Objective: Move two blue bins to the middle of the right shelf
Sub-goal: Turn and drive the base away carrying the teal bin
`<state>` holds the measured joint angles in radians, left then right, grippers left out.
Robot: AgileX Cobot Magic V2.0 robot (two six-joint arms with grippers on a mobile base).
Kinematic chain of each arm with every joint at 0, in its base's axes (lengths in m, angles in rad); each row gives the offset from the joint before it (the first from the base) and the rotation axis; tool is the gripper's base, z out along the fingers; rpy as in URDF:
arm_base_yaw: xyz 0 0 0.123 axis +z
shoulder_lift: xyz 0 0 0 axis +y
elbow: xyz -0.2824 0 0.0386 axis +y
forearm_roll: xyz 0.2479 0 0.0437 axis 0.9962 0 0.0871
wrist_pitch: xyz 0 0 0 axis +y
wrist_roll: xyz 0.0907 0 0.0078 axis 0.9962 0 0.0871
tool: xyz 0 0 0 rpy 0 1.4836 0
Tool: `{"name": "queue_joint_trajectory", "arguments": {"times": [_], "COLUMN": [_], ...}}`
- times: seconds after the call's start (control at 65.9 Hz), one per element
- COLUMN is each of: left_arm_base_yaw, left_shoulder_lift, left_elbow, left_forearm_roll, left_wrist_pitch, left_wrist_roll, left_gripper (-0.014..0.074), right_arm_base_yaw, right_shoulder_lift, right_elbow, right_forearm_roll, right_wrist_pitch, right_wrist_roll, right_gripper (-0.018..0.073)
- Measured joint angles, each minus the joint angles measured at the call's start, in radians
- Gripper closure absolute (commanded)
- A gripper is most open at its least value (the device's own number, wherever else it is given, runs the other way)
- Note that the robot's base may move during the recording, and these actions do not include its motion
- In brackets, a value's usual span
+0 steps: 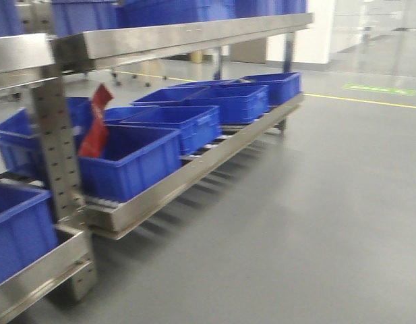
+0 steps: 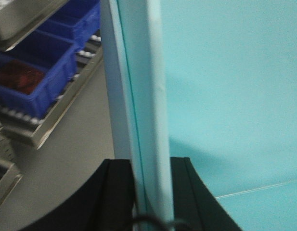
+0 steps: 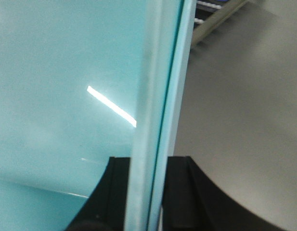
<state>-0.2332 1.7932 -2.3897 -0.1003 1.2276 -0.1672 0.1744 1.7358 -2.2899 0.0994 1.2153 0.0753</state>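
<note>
Squarely between the jaws — pale teal wall; blue bins apart.

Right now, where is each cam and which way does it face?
Front: outward-facing, looks across grey floor at the steel shelf of blue bins, red item in one; no robot body.
Left wrist: looks along the left end effector, black fingers either side of a pale bin wall; shelf upper left.
Right wrist: same along the right end effector, clamped on a pale wall too; floor at right.
Shared: front and left wrist both see the shelf bins; both wrists likely see one pale bin.
</note>
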Motion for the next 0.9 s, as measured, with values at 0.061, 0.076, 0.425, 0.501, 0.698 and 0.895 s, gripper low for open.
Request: {"name": "queue_joint_trajectory", "arguments": {"times": [0.061,0.076,0.425,0.501,0.698,0.895], "left_arm_base_yaw": [0.000,0.000,0.000,0.000,0.000,0.000], "left_shoulder_lift": [0.000,0.000,0.000,0.000,0.000,0.000], "left_elbow": [0.000,0.000,0.000,0.000,0.000,0.000], "left_forearm_roll": [0.000,0.000,0.000,0.000,0.000,-0.002], "left_wrist_pitch": [0.000,0.000,0.000,0.000,0.000,-0.002], "left_wrist_roll": [0.000,0.000,0.000,0.000,0.000,0.000], "left_gripper": [0.0707,0.0707,0.0707,0.0707,0.0707,0.0707], "right_arm_base_yaw": [0.000,0.000,0.000,0.000,0.000,0.000], "right_shoulder_lift": [0.000,0.000,0.000,0.000,0.000,0.000], "right_elbow": [0.000,-0.002,-0.002,-0.002,-0.002,-0.002], "right_forearm_roll": [0.000,0.000,0.000,0.000,0.000,0.000], "right_wrist_pitch": [0.000,0.000,0.000,0.000,0.000,0.000], "right_wrist_roll": [0.000,0.000,0.000,0.000,0.000,0.000], "right_gripper": [0.0725,0.0725,0.0725,0.0725,0.0725,0.0725]}}
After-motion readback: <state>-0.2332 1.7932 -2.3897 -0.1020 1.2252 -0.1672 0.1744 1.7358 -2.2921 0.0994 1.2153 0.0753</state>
